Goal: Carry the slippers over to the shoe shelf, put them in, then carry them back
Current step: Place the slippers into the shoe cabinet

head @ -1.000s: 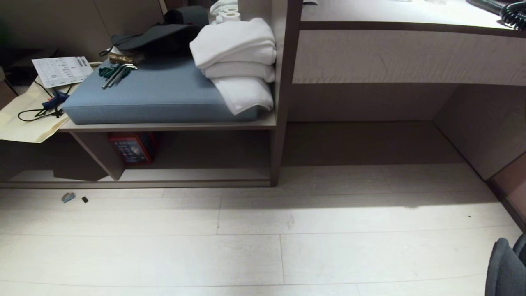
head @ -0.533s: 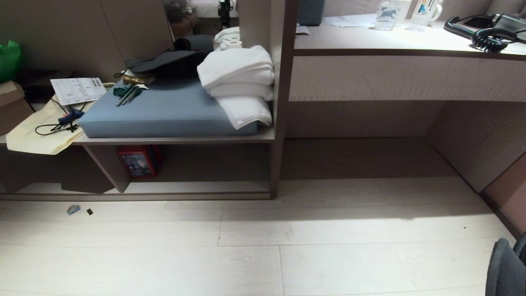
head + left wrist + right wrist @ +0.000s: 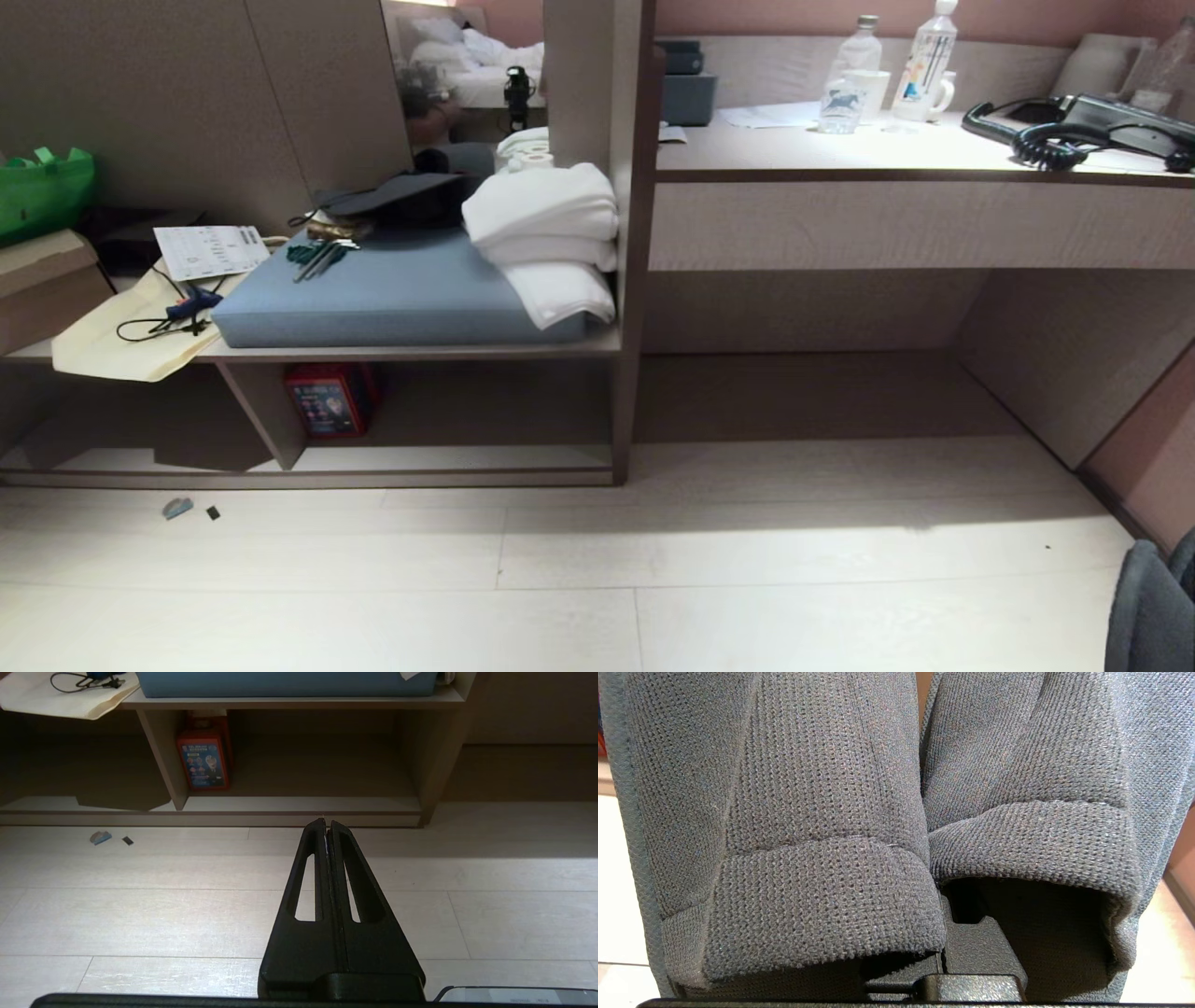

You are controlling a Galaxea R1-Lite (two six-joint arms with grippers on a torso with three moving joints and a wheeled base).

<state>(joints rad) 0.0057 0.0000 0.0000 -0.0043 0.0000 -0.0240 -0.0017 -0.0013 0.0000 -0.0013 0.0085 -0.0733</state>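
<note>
The slippers [image 3: 822,812] are dark grey-blue knit fabric and fill the right wrist view side by side. My right gripper [image 3: 936,961] is shut on them, one finger inside each slipper, pinching their adjoining walls; the fingertips are hidden. In the head view only the slippers [image 3: 1146,607] show, at the bottom right corner. The shoe shelf [image 3: 448,459], a low taupe cubby with a pale base board and a divider, stands ahead on the left. In the left wrist view my left gripper [image 3: 327,823] is shut and empty, hanging over the floor in front of the shoe shelf [image 3: 299,805].
A red box [image 3: 327,399] stands in the shelf beside the divider. On top lie a blue cushion [image 3: 392,294], folded white towels [image 3: 546,238] and a dark cap [image 3: 397,198]. A long desk [image 3: 915,224] with bottles and a phone runs right. Small scraps [image 3: 177,508] lie on the floor.
The whole head view has slid downward as the camera rose: the desk top with bottles and phone has come into sight. Shelf, cushion and slippers have not moved themselves.
</note>
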